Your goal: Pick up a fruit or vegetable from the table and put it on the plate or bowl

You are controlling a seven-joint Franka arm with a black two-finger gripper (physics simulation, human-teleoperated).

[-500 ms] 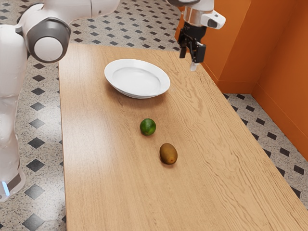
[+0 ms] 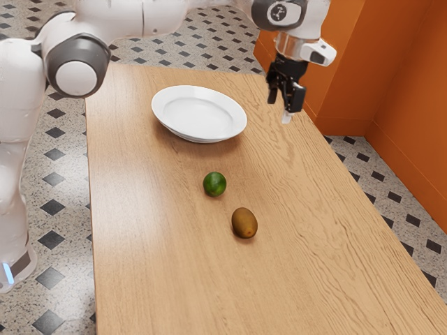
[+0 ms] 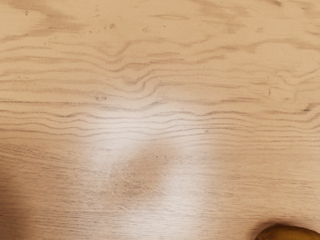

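Brown oval kiwi (image 2: 244, 222) is lying on the wooden bench (image 2: 160, 279), at five o'clock of the round green lime (image 2: 214, 183). The white ceramic plate (image 2: 199, 112) is sitting empty at twelve o'clock of both. The black two-finger gripper (image 2: 285, 110) is hovering released and empty at three o'clock of the plate. Reaching is the step in hand, I judge; the next move calls for travelling toward seven o'clock and descending over one fruit.

Wooden table (image 2: 314, 230): white plate (image 2: 199, 112), lime (image 2: 214, 183), probably kiwi (image 2: 244, 222).
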